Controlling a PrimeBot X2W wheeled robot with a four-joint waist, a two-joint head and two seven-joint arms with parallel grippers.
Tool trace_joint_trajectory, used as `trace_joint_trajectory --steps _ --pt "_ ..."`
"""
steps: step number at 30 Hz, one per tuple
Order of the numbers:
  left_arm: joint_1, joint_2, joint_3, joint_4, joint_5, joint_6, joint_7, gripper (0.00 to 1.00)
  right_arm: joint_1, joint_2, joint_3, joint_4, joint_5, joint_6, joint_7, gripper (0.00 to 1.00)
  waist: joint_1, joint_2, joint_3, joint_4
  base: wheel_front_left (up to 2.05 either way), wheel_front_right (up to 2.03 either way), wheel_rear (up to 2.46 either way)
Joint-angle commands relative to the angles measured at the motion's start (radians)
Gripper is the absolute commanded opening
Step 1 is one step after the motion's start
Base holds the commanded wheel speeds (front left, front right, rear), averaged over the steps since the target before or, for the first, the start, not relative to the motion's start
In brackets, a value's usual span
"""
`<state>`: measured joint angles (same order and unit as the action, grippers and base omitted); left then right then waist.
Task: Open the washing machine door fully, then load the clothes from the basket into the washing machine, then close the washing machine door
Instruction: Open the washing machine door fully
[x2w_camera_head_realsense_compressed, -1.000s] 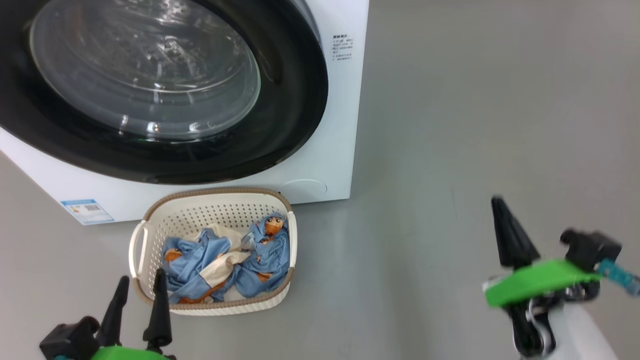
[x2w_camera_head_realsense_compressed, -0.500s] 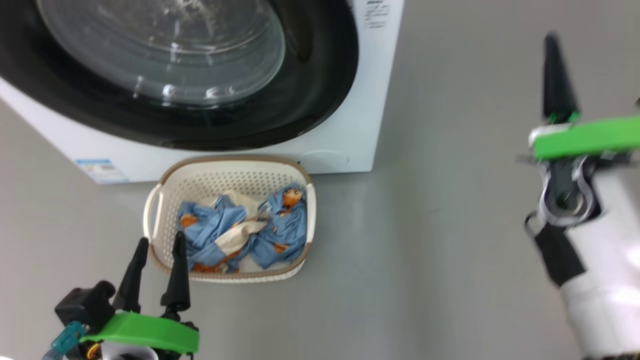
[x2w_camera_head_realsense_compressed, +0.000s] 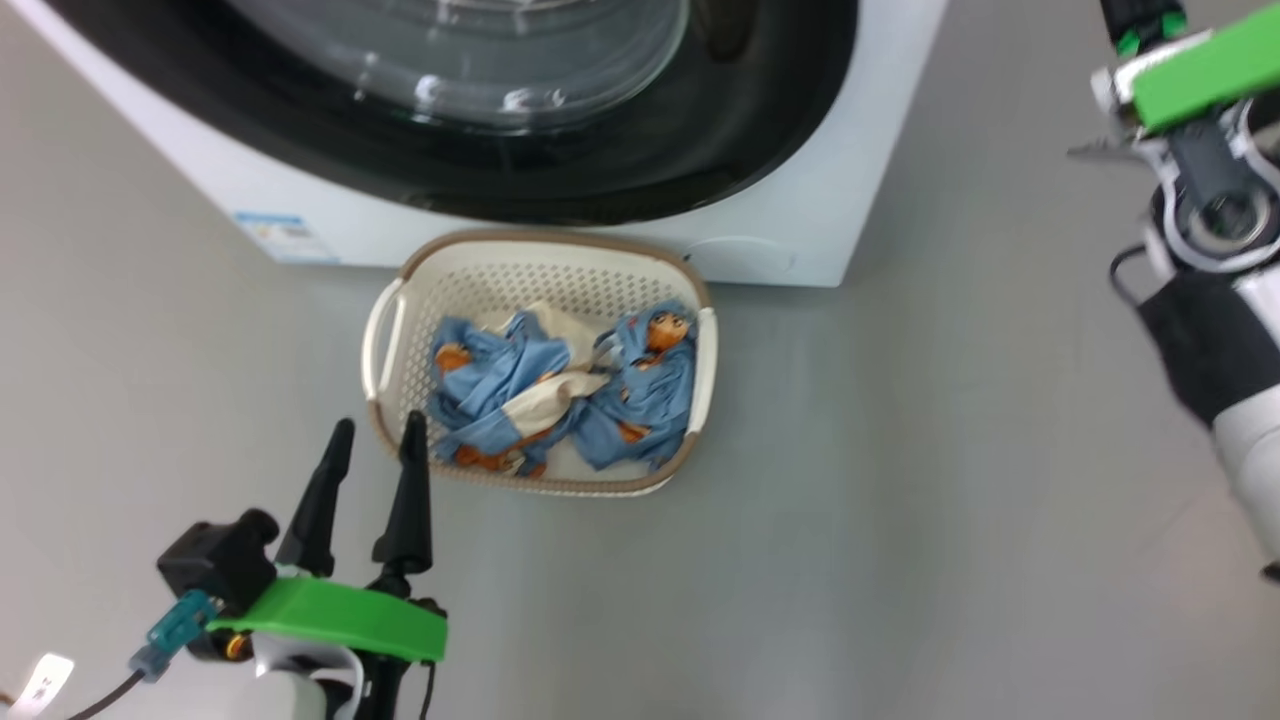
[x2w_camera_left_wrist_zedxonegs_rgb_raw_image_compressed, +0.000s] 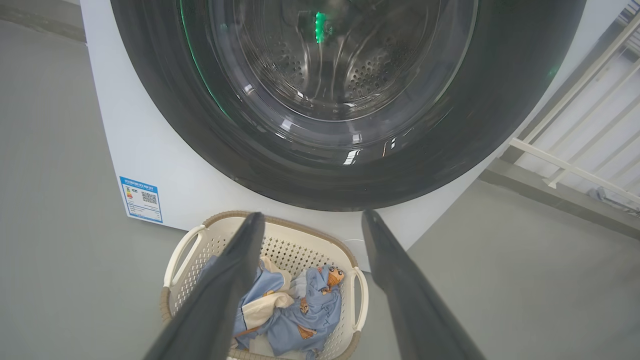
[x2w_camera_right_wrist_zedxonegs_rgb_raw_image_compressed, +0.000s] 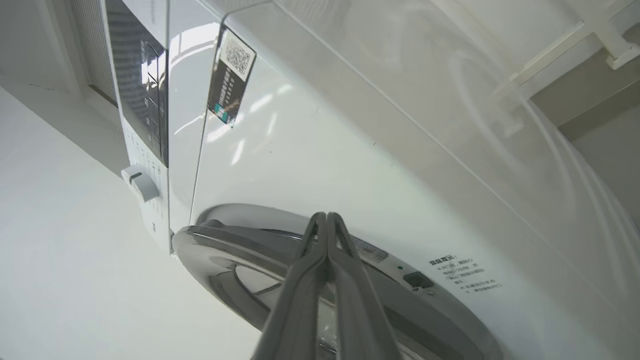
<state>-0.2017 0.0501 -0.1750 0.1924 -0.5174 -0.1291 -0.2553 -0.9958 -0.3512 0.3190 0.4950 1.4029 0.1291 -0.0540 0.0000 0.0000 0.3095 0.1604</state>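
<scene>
**Door shut, your right arm lifted toward it**

The washing machine door (x2w_camera_head_realsense_compressed: 760, 130) lay closed against the white washing machine (x2w_camera_head_realsense_compressed: 820, 230). Its black rim and glass bowl filled the top of your head view from 10 to 1 o'clock. At the door's 6 o'clock, just beside the machine's front, the basket (x2w_camera_head_realsense_compressed: 545, 240) stood on the grey floor (x2w_camera_head_realsense_compressed: 900, 500). The blue and cream clothes (x2w_camera_head_realsense_compressed: 640, 400) were bunched inside it. The blue label (x2w_camera_head_realsense_compressed: 283, 235) showed at the basket's 10 o'clock.

Your left gripper (x2w_camera_head_realsense_compressed: 378, 425) hung at the basket's 7 o'clock, fingers spread and empty, one fingertip in front of the basket's rim. A second before, it had stood at that same corner of the basket. The whole head view had shifted, so basket and machine showed further toward 2 o'clock; that was the camera.

Your right gripper (x2w_camera_right_wrist_zedxonegs_rgb_raw_image_compressed: 326, 216) differed most. A second before, it had sat low at 4 o'clock of the head view. By this moment its green bracket had climbed to the 1 o'clock corner, fingers cut off by the top edge. In the right wrist view its fingers were pressed together, holding nothing, with the tips at the door's edge. You could not tell whether they touched it.
</scene>
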Motion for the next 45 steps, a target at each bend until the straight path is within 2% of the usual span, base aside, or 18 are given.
trace_joint_trajectory --steps 1,6,16,33,45 --pt "-0.036 0.013 0.018 -0.025 -0.005 -0.002 -0.006 1.00 -0.040 -0.013 0.029 -0.017 0.039 0.002 0.049 0.00 0.0000 0.0000 0.049 0.052 0.00 0.00 0.00" --pt "-0.051 0.008 -0.008 -0.028 -0.012 -0.002 -0.006 1.00 -0.091 -0.042 0.039 -0.007 0.152 0.002 0.198 0.00 0.0000 0.0000 0.081 0.084 0.00 0.00 0.00" --pt "-0.078 0.003 -0.035 -0.034 -0.024 -0.002 -0.006 1.00 -0.183 -0.064 0.035 0.061 0.215 0.002 0.382 0.00 0.0000 0.0000 0.135 0.123 0.00 0.00 0.00" --pt "-0.128 0.000 -0.061 -0.048 -0.070 -0.002 -0.006 1.00 -0.283 -0.072 0.069 0.100 0.163 0.002 0.463 0.00 0.0000 0.0000 0.217 0.164 0.00 0.00 0.00" --pt "-0.125 0.000 -0.058 -0.031 -0.062 -0.002 -0.006 1.00 -0.195 -0.075 0.115 0.043 0.154 0.002 0.498 0.00 0.0000 0.0000 0.185 0.150 0.00 0.00 0.00"
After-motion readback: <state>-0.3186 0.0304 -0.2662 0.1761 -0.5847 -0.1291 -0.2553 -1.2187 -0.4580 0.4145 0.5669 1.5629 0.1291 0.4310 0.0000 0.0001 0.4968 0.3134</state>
